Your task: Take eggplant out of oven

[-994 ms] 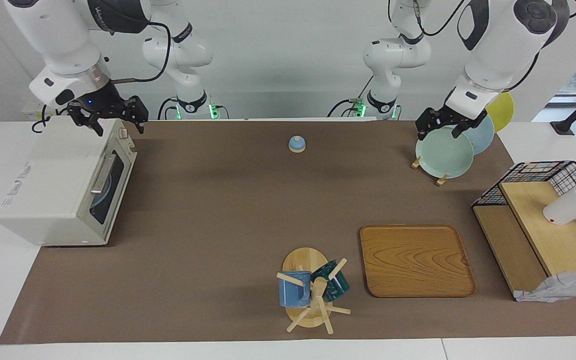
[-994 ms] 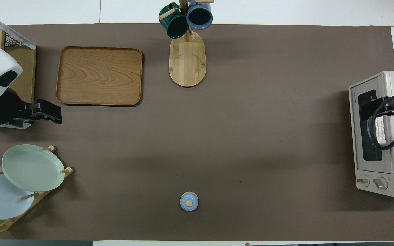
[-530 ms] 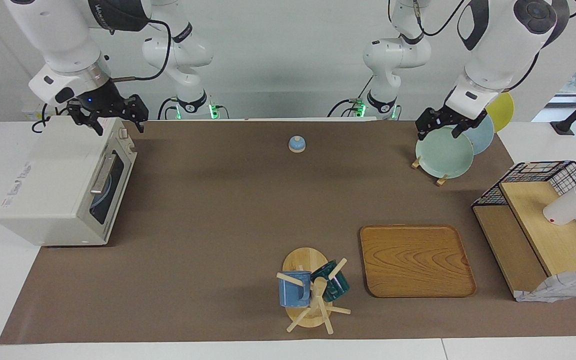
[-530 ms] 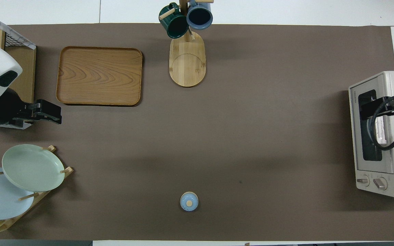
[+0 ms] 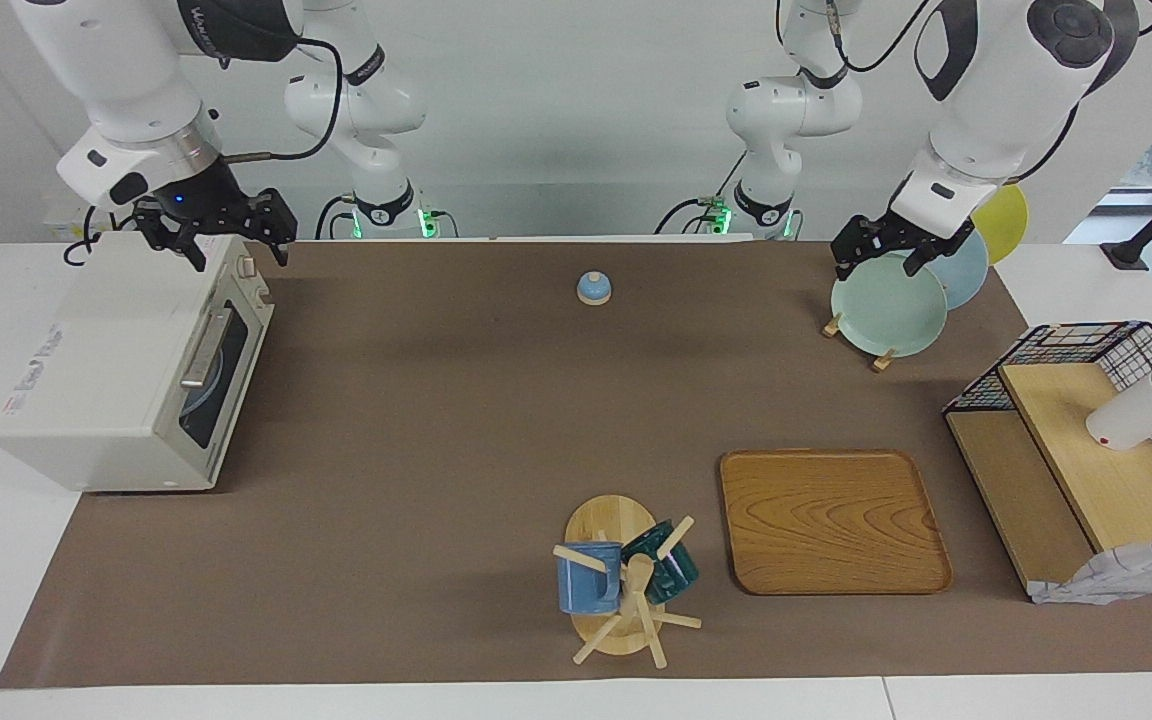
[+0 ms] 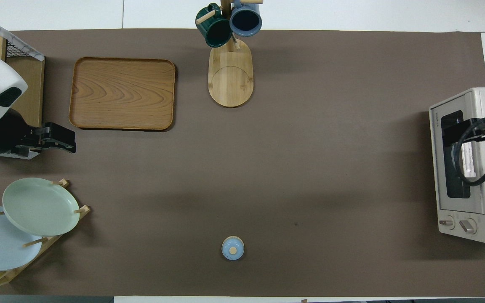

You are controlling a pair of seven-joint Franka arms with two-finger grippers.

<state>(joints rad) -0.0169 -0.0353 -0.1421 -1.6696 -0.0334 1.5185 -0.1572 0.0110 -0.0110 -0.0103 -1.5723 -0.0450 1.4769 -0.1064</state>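
Observation:
The cream-white oven (image 5: 106, 360) (image 6: 435, 176) stands at the right arm's end of the table. Its glass door is shut, with the bar handle (image 5: 201, 350) across the window. The eggplant is hidden. My right gripper (image 5: 239, 258) (image 6: 461, 131) hangs open just above the oven's top front edge, toward the end farther from the robots, and holds nothing. My left gripper (image 5: 876, 268) (image 6: 59, 141) waits open and empty beyond the pale green plate (image 5: 891, 310).
A plate rack (image 6: 36, 242) with three plates sits near the left arm. A wooden tray (image 5: 831, 520), a mug tree (image 5: 626, 580) with two mugs and a wire-basket wooden shelf (image 5: 1086, 450) lie farther out. A small blue lidded pot (image 5: 593, 288) sits mid-table.
The right gripper is still over the oven's top. The left arm has not moved, and the oven door stays shut.

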